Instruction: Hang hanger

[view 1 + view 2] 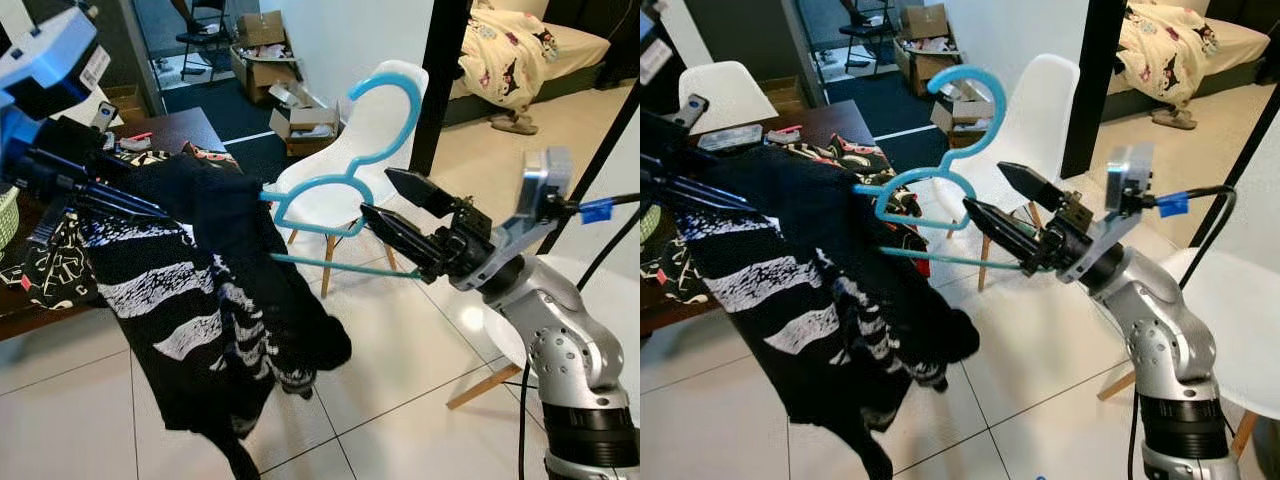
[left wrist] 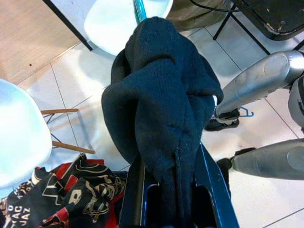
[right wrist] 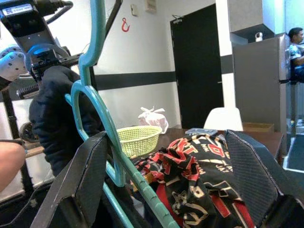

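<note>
A teal plastic hanger (image 1: 340, 265) sticks out of a black sweater with white stripes (image 1: 200, 290), hook up and towards the white chair. My left gripper (image 2: 175, 190) is shut on the bunched black sweater (image 2: 161, 95) and holds it up beside the table. My right gripper (image 1: 378, 192) is open at the hanger's free end. The hanger's bottom bar (image 3: 142, 190) runs along the inside of one finger, and the other finger stands well clear of it. The hanger's far shoulder is hidden inside the sweater.
A white chair (image 1: 385, 125) stands just behind the hanger, and a second white seat (image 1: 1230, 300) is at my right. A dark wooden table (image 1: 180, 128) on the left holds a red-and-black patterned cloth (image 3: 199, 171) and a yellow-green basket (image 3: 140, 137). A black post (image 1: 440, 60) rises beyond.
</note>
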